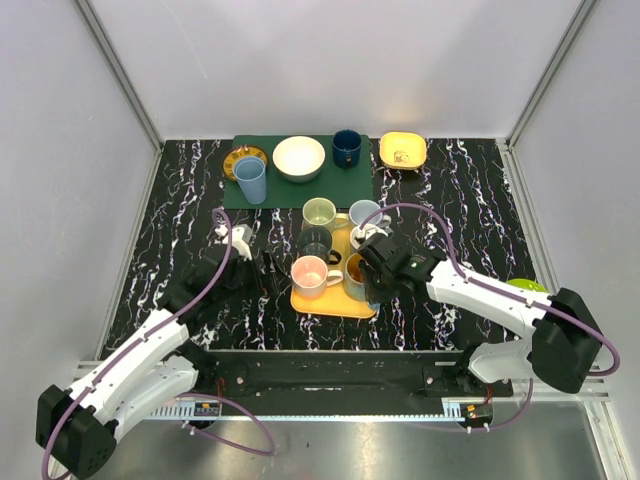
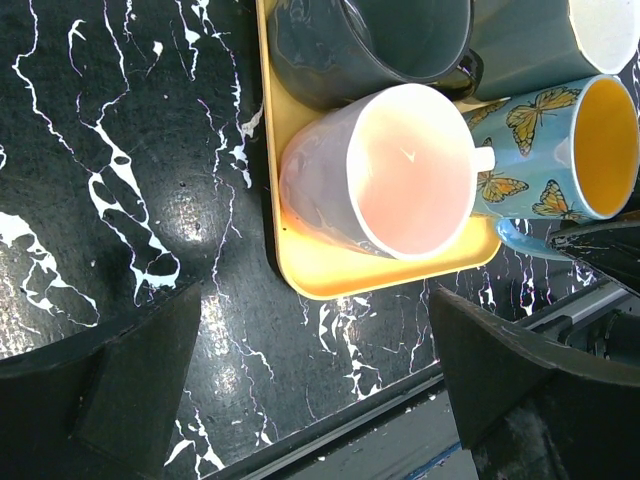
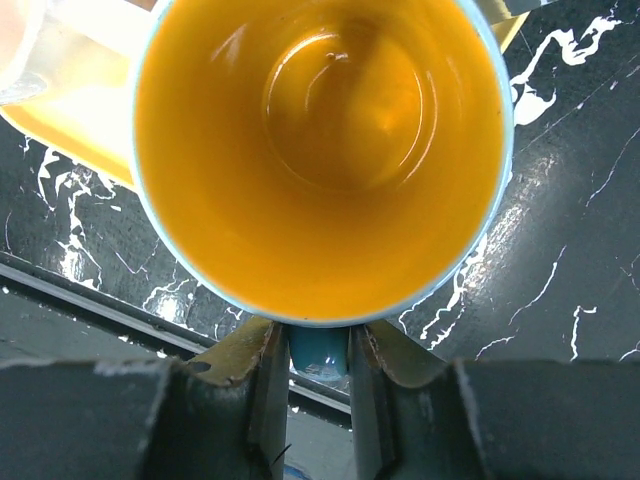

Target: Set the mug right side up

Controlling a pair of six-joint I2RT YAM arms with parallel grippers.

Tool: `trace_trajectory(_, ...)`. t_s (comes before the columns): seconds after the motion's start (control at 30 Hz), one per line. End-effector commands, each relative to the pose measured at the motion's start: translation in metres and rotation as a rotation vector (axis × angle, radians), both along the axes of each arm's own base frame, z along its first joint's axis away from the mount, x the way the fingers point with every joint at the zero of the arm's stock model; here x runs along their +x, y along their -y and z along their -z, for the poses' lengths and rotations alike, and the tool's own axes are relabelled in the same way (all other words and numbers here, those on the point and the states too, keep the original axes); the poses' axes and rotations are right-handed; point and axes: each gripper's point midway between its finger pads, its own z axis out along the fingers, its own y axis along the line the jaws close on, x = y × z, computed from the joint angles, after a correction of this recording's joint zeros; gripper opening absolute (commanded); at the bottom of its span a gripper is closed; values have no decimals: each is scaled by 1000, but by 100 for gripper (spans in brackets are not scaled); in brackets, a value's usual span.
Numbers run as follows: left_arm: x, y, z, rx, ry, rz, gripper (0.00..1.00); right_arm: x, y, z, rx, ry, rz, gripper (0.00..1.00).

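The left end effector (image 2: 310, 345) hangs over the dark marbled surface (image 1: 450, 200) with its jaws spread wide and nothing between them, just left of the yellow tray (image 1: 330, 303). A pink mug (image 2: 400, 170) sits at the tray's near left corner. To its right, at the tray's near right edge, is the blue butterfly mug (image 3: 320, 150), its orange inside showing from above. The right end effector (image 3: 320, 375) is clamped narrowly on this mug's blue handle (image 3: 320, 352).
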Motion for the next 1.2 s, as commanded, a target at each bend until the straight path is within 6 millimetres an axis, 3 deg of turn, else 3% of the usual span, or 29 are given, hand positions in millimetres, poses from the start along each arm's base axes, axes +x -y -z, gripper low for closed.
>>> trace_trajectory(0.0,3,2,-9,-26,33,-4,99,13,14,-14,-40,81,83,0)
trace_trajectory(0.33,2,0,-13,-36,50,-20,99,-11,13,-71,32,120,54,0)
trace_trajectory(0.7,2,-3,-17,-39,64,-34,99,-22,9,-73,69,106,34,0)
trace_trajectory(0.8,2,-4,-19,-47,71,-40,99,-23,3,-85,120,120,34,0)
trace_trajectory(0.9,2,-3,-31,-83,112,-46,99,-22,-8,-120,242,166,25,0)
trace_trajectory(1.0,4,-1,-54,-155,179,-58,99,-22,-22,-171,403,225,6,0)
trace_trajectory(1.17,-1,5,-113,-375,354,-58,99,-29,-45,-257,715,325,-54,0)
